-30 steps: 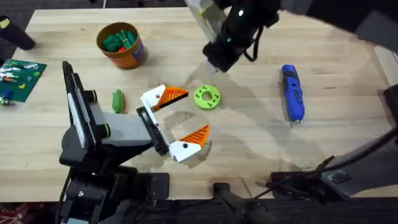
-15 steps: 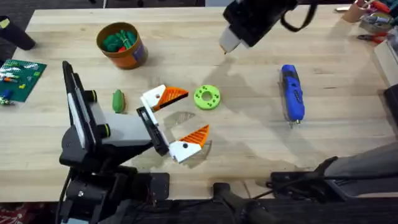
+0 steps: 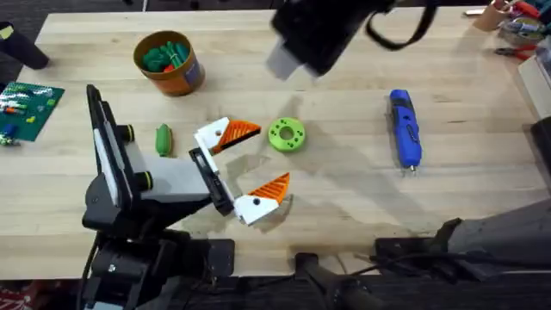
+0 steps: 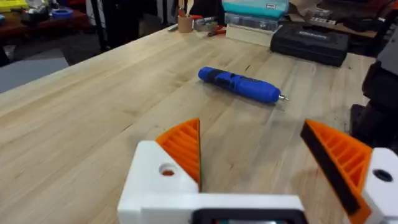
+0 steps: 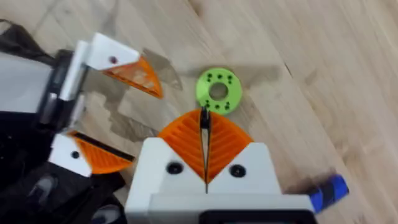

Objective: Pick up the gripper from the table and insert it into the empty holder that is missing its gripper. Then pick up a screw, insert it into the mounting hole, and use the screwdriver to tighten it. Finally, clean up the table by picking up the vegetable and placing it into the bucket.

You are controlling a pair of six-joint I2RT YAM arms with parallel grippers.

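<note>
The gripper, a white block with an orange wedge, sits at the far end of the black holder bar on my left arm. The dotted finger sits at the near end. My left gripper stands open over bare wood. My right gripper hangs high above the green holed disc. It is shut on a thin dark screw. The blue screwdriver lies to the right. The green vegetable lies just beyond my left forearm, below the orange bucket.
Green items lie inside the bucket. A green board rests at the table's left edge. Tools and boxes crowd the far right corner. Bare wood stretches between the disc and the screwdriver.
My right gripper has risen from beside the green disc, swung away toward the far edge, then shifted left, closer under the camera. The left arm and the table items stayed put.
</note>
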